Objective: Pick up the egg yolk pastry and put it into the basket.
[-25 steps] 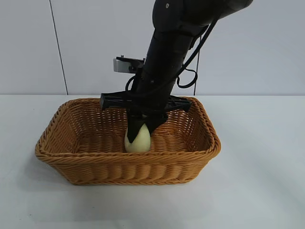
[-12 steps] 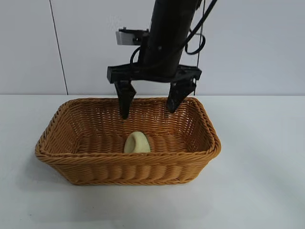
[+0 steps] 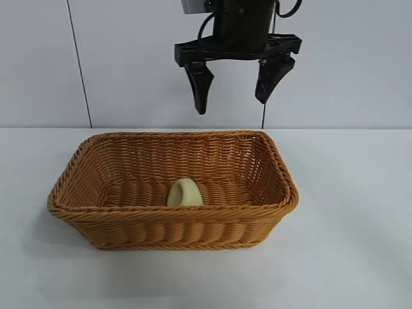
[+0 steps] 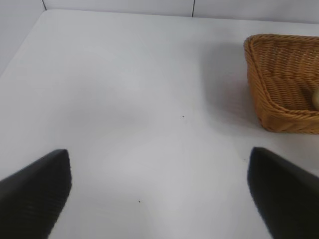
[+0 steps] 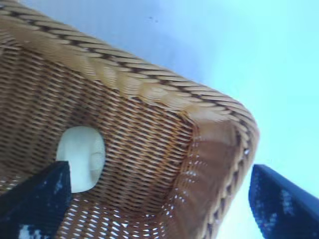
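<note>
While the pastry (image 3: 185,192) lies on the floor of the basket (image 3: 283,193), close to the near wall and about midway along it, nothing touches it. It rests tilted, its dented face turned toward the near side. The basket sits on the white worktop (image 3: 347,244), long side facing the onlooker.

The right end effector (image 3: 235,100) hangs well above the basket's far rim, pointing down, its two dark fingers (image 3: 199,90) spread wide with nothing between them. From the right wrist view, the pastry (image 5: 81,157) shows pale against the weave inside the basket (image 5: 164,99), with both fingertips (image 5: 35,201) clear of it and one corner of the braided rim beneath.

The left end effector (image 4: 159,191) sits parked off to the left, high over bare worktop (image 4: 124,99), jaws fully apart and empty. In its view the basket (image 4: 279,74) stands well off, only one end of it showing, with a sliver of the pastry (image 4: 316,98) at the edge.
</note>
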Robot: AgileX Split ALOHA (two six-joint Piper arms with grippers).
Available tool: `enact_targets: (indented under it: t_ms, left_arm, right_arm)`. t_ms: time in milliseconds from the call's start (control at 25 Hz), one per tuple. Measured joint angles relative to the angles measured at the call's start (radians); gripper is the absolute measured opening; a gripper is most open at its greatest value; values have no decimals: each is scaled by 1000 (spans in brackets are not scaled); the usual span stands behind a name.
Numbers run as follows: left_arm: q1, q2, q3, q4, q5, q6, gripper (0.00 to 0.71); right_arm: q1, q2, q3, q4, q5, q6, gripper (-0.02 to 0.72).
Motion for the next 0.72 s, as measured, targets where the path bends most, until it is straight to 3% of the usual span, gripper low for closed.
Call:
enact_targets:
  t_ms: [320, 560, 720]
  left_arm:
    - [0, 0, 0, 0, 0, 0, 692]
    - [0, 0, 0, 0, 0, 0, 692]
    - [0, 0, 0, 0, 0, 0, 692]
  right_arm:
    - [-207, 0, 0, -6, 0, 0, 695]
    - [-242, 0, 0, 0, 0, -5, 695]
    - [-237, -11, 13, 40, 1, -11, 696]
